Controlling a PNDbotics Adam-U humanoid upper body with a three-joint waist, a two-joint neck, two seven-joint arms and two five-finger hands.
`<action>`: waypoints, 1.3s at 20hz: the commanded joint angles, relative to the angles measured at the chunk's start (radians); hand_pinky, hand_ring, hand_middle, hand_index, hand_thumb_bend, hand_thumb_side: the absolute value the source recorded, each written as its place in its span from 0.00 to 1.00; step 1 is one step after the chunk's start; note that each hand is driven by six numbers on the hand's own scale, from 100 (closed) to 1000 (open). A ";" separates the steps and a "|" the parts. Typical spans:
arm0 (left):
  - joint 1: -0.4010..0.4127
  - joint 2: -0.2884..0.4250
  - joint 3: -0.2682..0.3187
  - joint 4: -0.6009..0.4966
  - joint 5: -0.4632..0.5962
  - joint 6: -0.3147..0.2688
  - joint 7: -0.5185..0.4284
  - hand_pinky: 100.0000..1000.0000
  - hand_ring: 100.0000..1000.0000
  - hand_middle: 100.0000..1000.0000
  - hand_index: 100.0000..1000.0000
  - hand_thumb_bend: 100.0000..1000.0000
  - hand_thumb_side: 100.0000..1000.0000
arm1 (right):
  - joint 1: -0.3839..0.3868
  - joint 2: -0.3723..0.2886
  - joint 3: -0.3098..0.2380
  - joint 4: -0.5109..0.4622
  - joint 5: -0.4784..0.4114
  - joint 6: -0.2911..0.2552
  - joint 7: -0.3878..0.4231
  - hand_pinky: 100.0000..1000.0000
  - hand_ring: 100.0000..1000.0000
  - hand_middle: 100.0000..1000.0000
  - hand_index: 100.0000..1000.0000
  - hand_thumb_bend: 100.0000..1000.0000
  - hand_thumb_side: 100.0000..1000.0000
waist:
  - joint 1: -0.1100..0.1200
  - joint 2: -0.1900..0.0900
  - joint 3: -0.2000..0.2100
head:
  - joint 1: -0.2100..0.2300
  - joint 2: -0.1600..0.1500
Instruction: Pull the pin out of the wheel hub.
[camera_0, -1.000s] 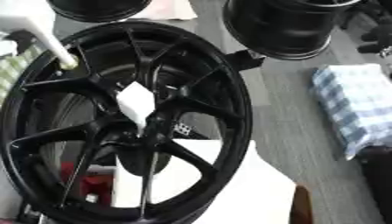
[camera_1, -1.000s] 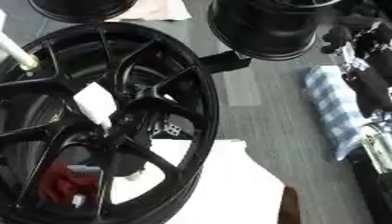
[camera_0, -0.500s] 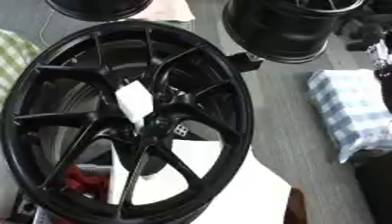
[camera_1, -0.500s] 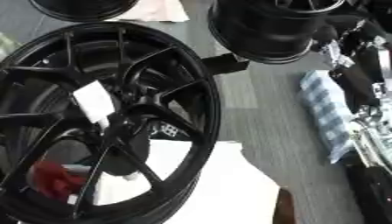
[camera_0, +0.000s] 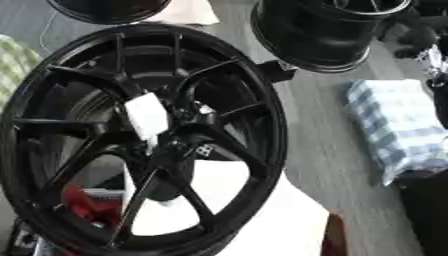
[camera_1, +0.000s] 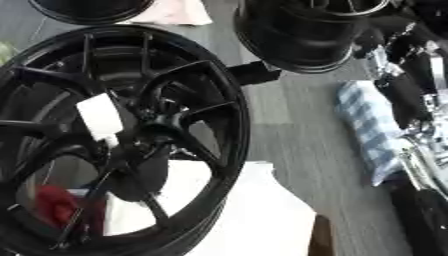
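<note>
Nearest, a smooth white sheet (camera_0: 262, 215) lies under the glossy black spoked wheel (camera_0: 267, 125). The white block (camera_0: 147, 116), possibly the pin, still sits at the hub. The pale rod at the left rim has gone, so the pin seems unpulled. Over the checked cloth (camera_0: 394, 125), I cannot tell the right hand's (camera_1: 401, 97) grip. A dark rim (camera_0: 324, 30) stands beyond.

We see only the right arm (camera_1: 411, 100) in the right eye view: black segments with silver joints running down the right edge. Its hand cannot be made out. The left arm is out of view.
</note>
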 joint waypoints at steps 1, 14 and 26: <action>0.021 0.068 0.020 0.019 0.049 0.010 0.030 0.82 0.39 0.11 0.45 0.00 0.25 | -0.007 -0.014 -0.014 -0.018 0.011 -0.004 -0.003 0.59 0.64 0.54 0.65 0.18 0.28 | 0.003 -0.007 0.002 | -0.003 -0.015; 0.094 0.084 0.013 -0.012 -0.008 -0.089 0.016 1.00 0.83 0.73 0.93 0.09 0.92 | -0.016 -0.010 -0.010 -0.018 0.005 -0.002 0.003 0.59 0.64 0.54 0.65 0.18 0.28 | 0.000 0.002 0.002 | 0.004 -0.015; 0.091 0.066 0.018 -0.020 -0.004 -0.087 0.054 0.97 0.71 0.57 0.80 0.00 0.73 | -0.020 -0.015 -0.011 -0.018 0.005 -0.005 0.000 0.59 0.64 0.54 0.65 0.18 0.28 | -0.002 0.001 0.004 | 0.003 -0.012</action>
